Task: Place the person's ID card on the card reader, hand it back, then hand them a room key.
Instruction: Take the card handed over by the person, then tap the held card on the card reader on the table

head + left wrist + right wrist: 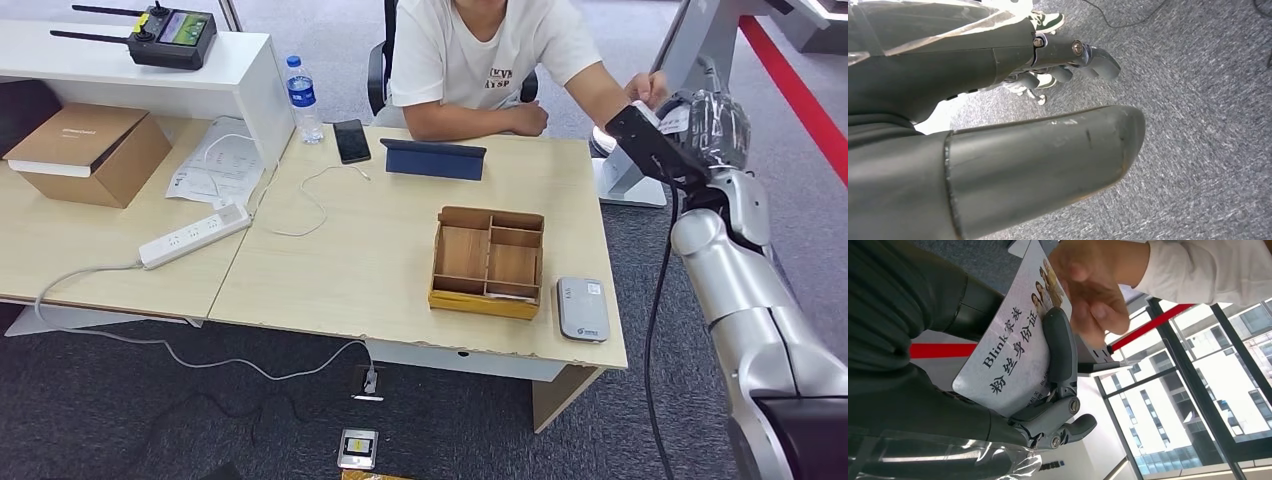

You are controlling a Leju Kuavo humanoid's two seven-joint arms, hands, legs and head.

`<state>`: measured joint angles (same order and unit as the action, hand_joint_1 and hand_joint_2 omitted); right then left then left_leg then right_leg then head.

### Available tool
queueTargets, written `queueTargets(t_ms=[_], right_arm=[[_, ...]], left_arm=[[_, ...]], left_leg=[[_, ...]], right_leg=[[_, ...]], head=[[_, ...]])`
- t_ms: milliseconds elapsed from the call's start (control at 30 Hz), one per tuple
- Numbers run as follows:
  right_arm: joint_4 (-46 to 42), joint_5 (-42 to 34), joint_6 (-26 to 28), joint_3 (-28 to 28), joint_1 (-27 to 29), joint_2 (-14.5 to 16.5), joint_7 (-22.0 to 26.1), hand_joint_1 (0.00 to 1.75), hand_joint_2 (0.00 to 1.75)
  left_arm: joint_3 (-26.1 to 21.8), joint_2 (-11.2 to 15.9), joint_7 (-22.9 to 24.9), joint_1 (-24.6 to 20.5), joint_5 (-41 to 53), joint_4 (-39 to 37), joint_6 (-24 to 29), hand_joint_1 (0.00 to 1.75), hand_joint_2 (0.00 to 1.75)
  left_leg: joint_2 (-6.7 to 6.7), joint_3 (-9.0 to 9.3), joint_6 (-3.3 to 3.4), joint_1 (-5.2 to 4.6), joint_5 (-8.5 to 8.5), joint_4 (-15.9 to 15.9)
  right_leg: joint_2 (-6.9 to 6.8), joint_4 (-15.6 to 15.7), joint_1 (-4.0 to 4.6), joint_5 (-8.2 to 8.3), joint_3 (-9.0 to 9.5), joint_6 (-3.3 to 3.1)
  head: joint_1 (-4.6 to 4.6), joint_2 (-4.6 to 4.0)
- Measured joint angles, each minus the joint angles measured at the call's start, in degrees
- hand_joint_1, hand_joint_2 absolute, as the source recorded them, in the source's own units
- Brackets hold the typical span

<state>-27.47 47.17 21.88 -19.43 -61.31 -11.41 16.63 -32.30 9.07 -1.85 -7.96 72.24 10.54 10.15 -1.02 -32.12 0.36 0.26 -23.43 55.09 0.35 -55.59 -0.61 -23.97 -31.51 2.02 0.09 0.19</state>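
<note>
The right hand [1048, 405] pinches the ID card [1008, 350] between thumb and fingers while the person's hand [1093, 290] touches its far edge. The card looks thin, stiff, light and slick; best held flat-faced near one end. The left hand [1068, 55] hangs empty, fingers apart

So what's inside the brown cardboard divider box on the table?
The brown cardboard divider box shows bare wooden-looking compartment floors. A thin pale item may lie in the near right compartment, but the front wall hides most of it.
</note>
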Motion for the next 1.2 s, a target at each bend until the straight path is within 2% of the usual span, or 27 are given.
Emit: queueTargets(t_ms=[233,467,633,1067,1200], right_arm=[[0.34,-1.08,-0.93,0.0,0.39,0.15,0.54,1.75,1.75],[-0.28,-4.84,-5.75,0.0,3.63,-0.75,0.32,1.75,1.75],[-0.89,-5.32,-6.14,-0.01,5.6,-1.61,0.35,1.75,1.75],[-1.75,-5.73,-7.09,-0.04,6.33,-2.53,-0.2,1.75,1.75],[-2.29,-7.82,-7.8,-0.11,9.36,-4.1,-0.89,1.75,1.75]], left_arm=[[0.0,0.0,0.36,0.0,-0.23,-0.03,-0.2,0.0,0.0],[0.0,-0.04,1.91,0.07,-1.22,-0.04,-0.03,0.0,0.0],[0.0,-0.04,2.15,0.12,-1.34,-0.05,0.04,0.0,0.0],[0.0,-0.07,2.29,0.11,-1.55,-0.05,0.09,0.0,0.0],[0.0,-0.2,3.08,0.21,-1.88,-0.06,0.2,0.0,0.0]], left_leg=[[0.0,0.01,0.0,0.0,0.0,0.0],[0.01,0.01,0.0,0.0,0.0,0.01],[0.01,0.01,0.0,-0.01,-0.01,0.01],[0.03,0.03,0.0,0.0,0.0,0.02],[-0.01,0.02,0.02,0.02,-0.02,0.03]], right_leg=[[0.0,0.0,0.0,0.0,0.0,0.0],[0.0,0.03,0.0,0.0,0.0,0.0],[0.05,0.03,-0.01,0.0,-0.02,0.0],[0.05,0.04,0.0,0.0,-0.03,0.0],[0.0,0.08,0.0,-0.01,0.02,0.01]], head=[[0.0,-0.02],[0.01,-0.01],[0.0,-0.01],[-0.01,-0.02],[0.01,-0.01]])
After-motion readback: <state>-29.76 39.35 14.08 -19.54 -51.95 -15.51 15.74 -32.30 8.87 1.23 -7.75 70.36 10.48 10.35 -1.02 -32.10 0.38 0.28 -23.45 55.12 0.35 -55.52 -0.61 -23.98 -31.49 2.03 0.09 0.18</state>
